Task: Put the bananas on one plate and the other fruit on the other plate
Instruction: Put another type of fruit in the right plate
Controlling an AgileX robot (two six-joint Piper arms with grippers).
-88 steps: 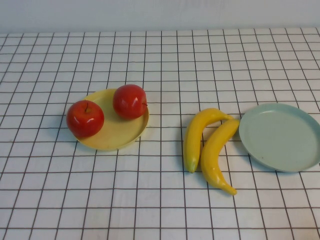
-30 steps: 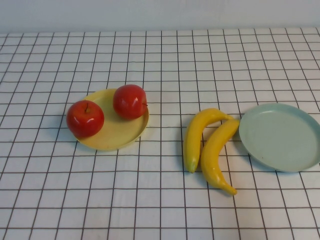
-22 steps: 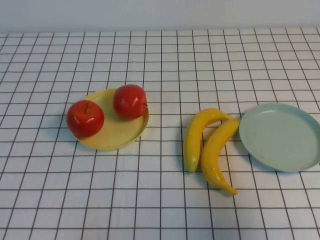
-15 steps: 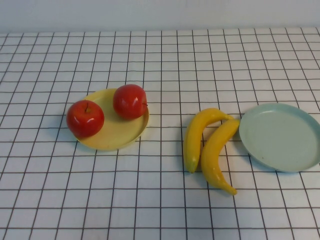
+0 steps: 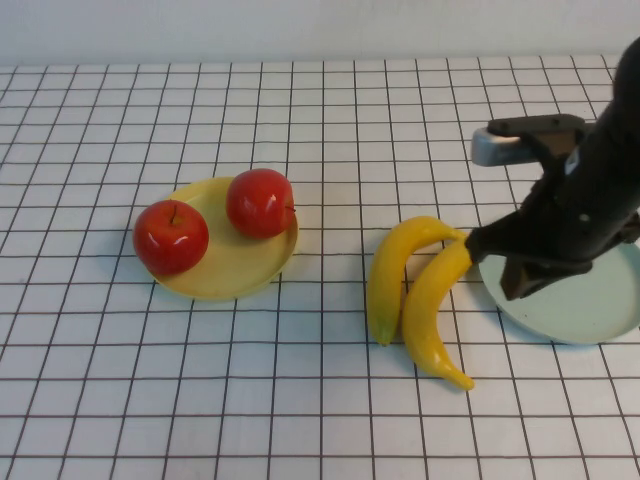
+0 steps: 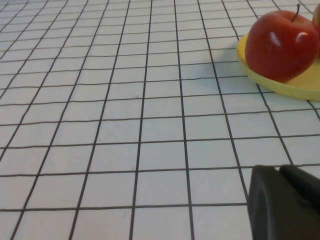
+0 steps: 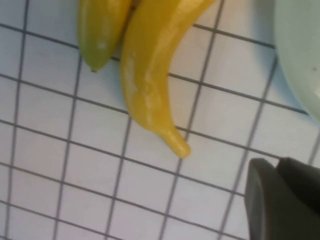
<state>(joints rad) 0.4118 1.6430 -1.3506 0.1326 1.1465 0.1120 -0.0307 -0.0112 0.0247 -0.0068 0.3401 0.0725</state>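
Right gripper point(image 5: 507, 266) by bananas point(image 5: 418, 300), over teal plate point(image 5: 590, 312); left gripper point(image 6: 285, 204) above tablecloth point(image 6: 125, 125)

Your right gripper point(image 5: 520, 262) hangs over the teal plate point(image 5: 590, 310), beside the bananas point(image 5: 415, 290); the cloth point(image 5: 330, 130) around them is open. The left gripper point(image 6: 285, 200) is over bare cloth near the yellow plate point(image 6: 300, 85).

White black-gridded tablecloth point(image 5: 300, 400)
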